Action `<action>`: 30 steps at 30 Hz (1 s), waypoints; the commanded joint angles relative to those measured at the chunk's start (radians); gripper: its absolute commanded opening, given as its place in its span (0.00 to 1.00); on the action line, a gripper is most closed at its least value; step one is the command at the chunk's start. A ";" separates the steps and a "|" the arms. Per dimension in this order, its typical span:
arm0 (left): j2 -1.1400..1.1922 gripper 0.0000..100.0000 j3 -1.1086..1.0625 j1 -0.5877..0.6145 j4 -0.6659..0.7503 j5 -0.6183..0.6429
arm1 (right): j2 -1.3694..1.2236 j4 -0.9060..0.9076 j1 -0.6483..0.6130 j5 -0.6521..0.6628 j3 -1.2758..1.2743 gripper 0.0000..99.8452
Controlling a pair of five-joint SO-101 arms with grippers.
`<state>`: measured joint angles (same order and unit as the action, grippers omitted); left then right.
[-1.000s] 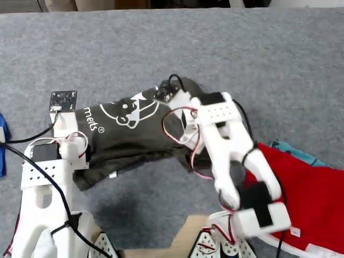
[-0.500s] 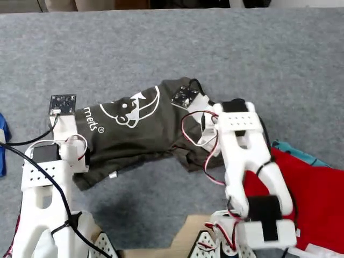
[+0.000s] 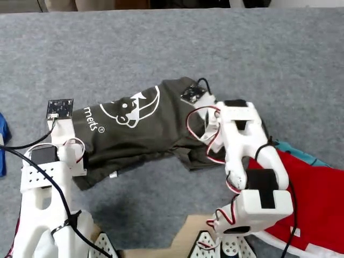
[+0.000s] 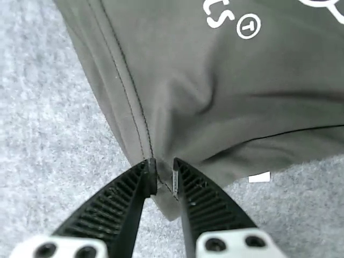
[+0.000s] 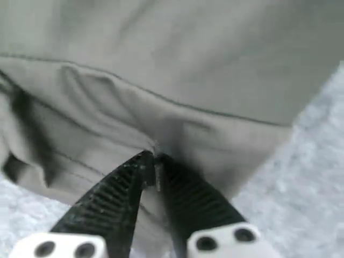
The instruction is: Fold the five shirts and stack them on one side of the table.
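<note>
The dark green shirt (image 3: 140, 126) lies rumpled in the middle of the grey bench (image 3: 242, 48); the left end effector (image 4: 164, 177) is slightly open over its hem; the right end effector (image 5: 156, 161) pinches a fold at the far side; a red shirt (image 3: 317, 199) lies beside the right arm.

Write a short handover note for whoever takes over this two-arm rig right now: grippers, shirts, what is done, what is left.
Left gripper: slightly open over the dark shirt, at the hem at its left end.
Right gripper: shut on a fold at the same shirt's right end.
Things: the dark shirt lies bunched in the middle of the table. A red shirt lies over a teal shirt at the right side.
Done: a stack seems begun on the right; how well it is folded cannot be told.
Left: finish folding the dark shirt, stack it, then any others.
</note>
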<state>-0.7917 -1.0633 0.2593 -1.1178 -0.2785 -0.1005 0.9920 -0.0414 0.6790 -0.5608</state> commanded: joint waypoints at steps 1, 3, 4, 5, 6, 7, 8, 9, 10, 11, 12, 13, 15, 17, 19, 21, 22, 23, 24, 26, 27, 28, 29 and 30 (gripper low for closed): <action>-0.019 0.07 0.003 0.008 -0.006 -0.015 | 0.004 0.054 0.054 0.009 0.091 0.00; -0.019 0.07 0.003 0.008 -0.008 -0.015 | 0.004 0.094 0.081 0.025 0.134 0.00; -0.019 0.07 0.003 0.008 -0.008 -0.015 | 0.004 0.107 0.094 0.041 0.156 0.00; -0.019 0.07 0.003 0.008 -0.008 -0.015 | 0.004 0.115 0.107 0.051 0.177 0.00; -0.019 0.07 0.003 0.008 -0.008 -0.015 | 0.004 0.118 0.119 0.058 0.196 0.00; -0.019 0.07 0.003 0.008 -0.008 -0.015 | 0.002 0.121 0.131 0.066 0.213 0.00; -0.019 0.07 0.003 0.008 -0.008 -0.015 | -0.001 0.123 0.139 0.074 0.226 0.00; -0.019 0.07 0.003 0.008 -0.008 -0.015 | -0.002 0.123 0.145 0.083 0.237 0.00; -0.019 0.07 0.003 0.008 -0.008 -0.015 | -0.004 0.123 0.147 0.092 0.240 0.00; -0.019 0.07 0.003 0.008 -0.008 -0.015 | -0.004 0.123 0.147 0.101 0.237 0.00; -0.019 0.07 0.003 0.008 -0.008 -0.015 | -0.004 0.127 0.143 0.114 0.231 0.01; -0.019 0.07 0.003 0.008 -0.008 -0.015 | -0.004 0.138 0.140 0.127 0.223 0.01; -0.019 0.07 0.008 0.009 -0.008 -0.015 | 0.005 0.163 0.117 0.147 0.209 0.02; -0.019 0.07 0.015 0.018 -0.009 -0.015 | 0.030 0.199 0.111 0.166 0.209 0.07; -0.019 0.07 0.040 0.038 -0.029 -0.015 | 0.091 0.213 0.111 0.183 0.209 0.12; -0.019 0.07 0.081 0.055 -0.080 -0.017 | 0.157 0.213 0.111 0.189 0.208 0.15; -0.019 0.07 0.100 0.057 -0.104 -0.020 | 0.188 0.222 0.111 0.195 0.211 0.16; -0.019 0.07 0.110 0.052 -0.129 -0.037 | 0.223 0.233 0.104 0.195 0.213 0.16; -0.019 0.07 0.114 0.048 -0.141 -0.054 | 0.259 0.245 0.090 0.189 0.214 0.16; -0.013 0.06 0.106 0.015 -0.147 -0.061 | 0.305 0.245 0.030 0.155 0.223 0.13; -0.012 0.06 0.092 -0.003 -0.146 -0.060 | 0.308 0.232 -0.002 0.135 0.229 0.10; -0.012 0.06 0.069 -0.028 -0.140 -0.060 | 0.302 0.203 -0.042 0.110 0.236 0.05; -0.012 0.06 0.040 -0.058 -0.118 -0.058 | 0.286 0.176 -0.081 0.083 0.246 0.01; -0.010 0.06 -0.006 -0.089 -0.084 -0.055 | 0.260 0.146 -0.113 0.058 0.263 0.00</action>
<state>-0.7933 -1.0234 0.2394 -1.2482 -0.3322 0.1465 1.2022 -0.0598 0.7986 -0.3721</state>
